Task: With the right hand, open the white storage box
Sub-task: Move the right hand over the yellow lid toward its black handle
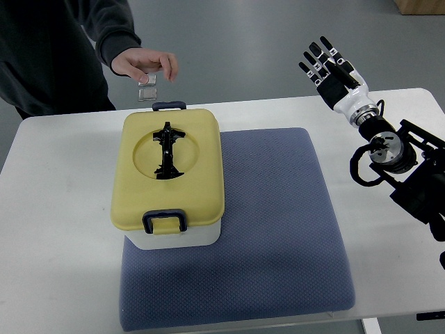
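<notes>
Top view. The white storage box (170,235) stands on the left part of a blue-grey mat (278,229) that lies on the white bench (55,229). Its yellow lid (198,174) is seated and closed; a black carrying handle (167,151) lies folded in the lid's round recess, a dark latch (164,221) sits at the near edge and a second latch (170,106) at the far edge. The box's long axis runs near to far, so the two latches mark its ends.

The right hand (332,72) is raised over the far right corner of the bench, fingers extended and spread, holding nothing. The box lies to the left of this hand and nearer, well apart from it, with bare mat between. The left hand is not in view, so the right is the only hand placed to reach the box.

A person's hand (142,65) at the far left holds a small clear object (147,89) just beyond the far latch.

Opening has not yet begun.
</notes>
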`<state>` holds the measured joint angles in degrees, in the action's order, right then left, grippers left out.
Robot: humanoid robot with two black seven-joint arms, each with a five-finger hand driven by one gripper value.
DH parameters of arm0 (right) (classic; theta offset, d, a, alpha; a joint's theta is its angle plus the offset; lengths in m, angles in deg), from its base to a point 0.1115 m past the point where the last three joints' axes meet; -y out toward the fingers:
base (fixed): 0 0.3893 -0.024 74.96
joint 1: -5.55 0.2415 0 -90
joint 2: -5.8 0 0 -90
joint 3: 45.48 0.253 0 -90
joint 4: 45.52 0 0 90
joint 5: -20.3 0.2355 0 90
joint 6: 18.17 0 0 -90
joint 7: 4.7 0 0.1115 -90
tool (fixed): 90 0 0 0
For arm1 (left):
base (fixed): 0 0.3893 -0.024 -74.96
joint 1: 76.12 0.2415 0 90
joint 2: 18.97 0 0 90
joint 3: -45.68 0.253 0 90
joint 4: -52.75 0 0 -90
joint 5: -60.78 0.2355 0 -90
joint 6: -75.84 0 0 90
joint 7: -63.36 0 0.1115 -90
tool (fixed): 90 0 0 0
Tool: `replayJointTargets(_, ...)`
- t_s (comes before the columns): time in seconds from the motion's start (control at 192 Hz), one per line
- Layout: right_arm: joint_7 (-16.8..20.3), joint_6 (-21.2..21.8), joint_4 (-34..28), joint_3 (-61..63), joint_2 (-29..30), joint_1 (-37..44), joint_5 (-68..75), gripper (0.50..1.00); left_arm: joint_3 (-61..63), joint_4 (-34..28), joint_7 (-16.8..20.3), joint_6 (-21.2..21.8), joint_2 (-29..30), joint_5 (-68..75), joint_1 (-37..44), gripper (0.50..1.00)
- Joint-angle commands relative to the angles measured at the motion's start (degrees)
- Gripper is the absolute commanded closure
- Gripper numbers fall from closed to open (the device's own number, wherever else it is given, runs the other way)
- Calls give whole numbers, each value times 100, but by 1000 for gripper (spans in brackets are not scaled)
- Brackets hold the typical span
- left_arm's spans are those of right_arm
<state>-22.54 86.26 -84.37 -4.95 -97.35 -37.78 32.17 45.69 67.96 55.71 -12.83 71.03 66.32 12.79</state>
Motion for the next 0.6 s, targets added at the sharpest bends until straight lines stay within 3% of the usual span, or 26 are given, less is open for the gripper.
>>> replayJointTargets(0.0, 0, -1, 0, -2, -4, 0, 0, 566, 0, 0, 0, -2, 0, 0, 4, 500)
replayJointTargets(0.381, 44, -62, -158, -98, -101, 334, -220, 566, 0, 9, 0, 7, 0, 0, 4, 500)
replayJointTargets(0.595, 79, -62, -518, -837, -558, 1239, -2751, 568, 0, 18, 0, -2, 0, 0, -5, 500)
